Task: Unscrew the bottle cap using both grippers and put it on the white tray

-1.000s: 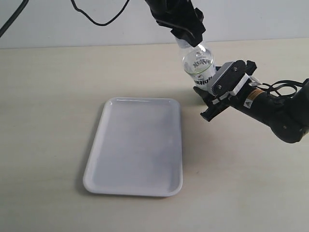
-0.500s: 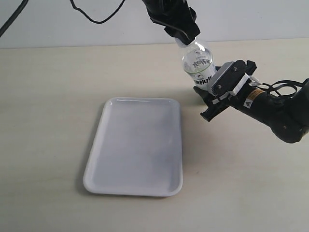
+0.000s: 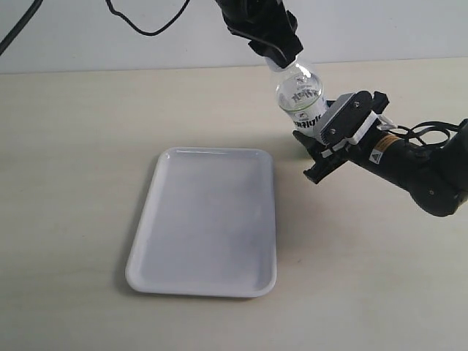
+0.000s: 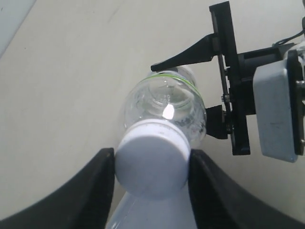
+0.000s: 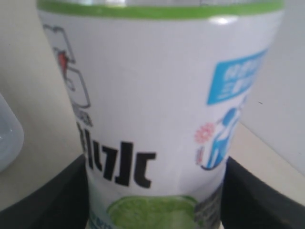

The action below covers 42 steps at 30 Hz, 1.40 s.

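Observation:
The clear bottle [image 3: 300, 96] with its white-and-green label [image 5: 157, 119] is held tilted over the back of the table, right of the white tray [image 3: 208, 219]. My all-black left gripper [image 3: 274, 45] comes down from above and is shut on the white bottle cap [image 4: 151, 160], one finger on each side. The cap sits on the bottle's neck. My right gripper [image 3: 316, 139], the one with the white block, is shut on the lower body of the bottle [image 4: 167, 107]. Its black fingers [image 5: 248, 200] press against both sides of the label.
A black cable [image 3: 146, 25] loops against the pale back wall. The tray lies left of both arms, and bare tan tabletop [image 3: 73, 183] surrounds it. The right arm's bulk [image 3: 424, 172] stretches away to the right edge.
Between one second and half a second ago the left gripper closed further and shifted slightly left on the cap. Since then nothing has visibly moved.

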Tool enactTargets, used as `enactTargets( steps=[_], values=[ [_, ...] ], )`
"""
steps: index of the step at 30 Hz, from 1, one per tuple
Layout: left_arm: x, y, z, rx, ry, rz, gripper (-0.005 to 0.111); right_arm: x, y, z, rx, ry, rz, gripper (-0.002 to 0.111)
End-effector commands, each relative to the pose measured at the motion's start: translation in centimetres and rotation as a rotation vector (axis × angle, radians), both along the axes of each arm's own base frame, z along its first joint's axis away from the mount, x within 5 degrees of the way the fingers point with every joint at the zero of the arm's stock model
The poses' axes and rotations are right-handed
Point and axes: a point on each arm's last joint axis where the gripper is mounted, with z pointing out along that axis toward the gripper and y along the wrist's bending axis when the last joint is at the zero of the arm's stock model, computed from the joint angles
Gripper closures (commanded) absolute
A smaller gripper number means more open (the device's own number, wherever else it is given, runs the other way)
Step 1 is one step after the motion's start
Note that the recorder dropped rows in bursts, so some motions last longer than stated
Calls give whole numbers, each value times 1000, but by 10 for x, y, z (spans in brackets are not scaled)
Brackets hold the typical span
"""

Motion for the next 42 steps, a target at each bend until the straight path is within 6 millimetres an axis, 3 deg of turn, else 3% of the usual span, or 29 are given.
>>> enactTargets(
  steps=[1, 16, 22, 25, 32, 34, 42],
  values=[
    [-5, -1, 7, -73, 89, 70, 107, 0, 0, 0, -10, 6, 7, 108],
    [-9, 2, 4, -139, 345, 413, 107, 0, 0, 0, -10, 6, 7, 108],
    [-8, 3, 4, -142, 348, 433, 106, 0, 0, -1, -9, 8, 7, 108],
    [-8, 2, 5, -148, 342, 432, 93, 0, 0, -1, -9, 8, 7, 108],
    [-6, 3, 5, -146, 324, 415, 43, 0, 0, -1, -9, 10, 6, 108],
    [-6, 4, 6, -141, 304, 387, 39, 0, 0, -1, -9, 10, 6, 108],
    [-5, 10, 24, -102, 135, 210, 39, 0, 0, -1, -10, 12, 6, 108]
  ],
)
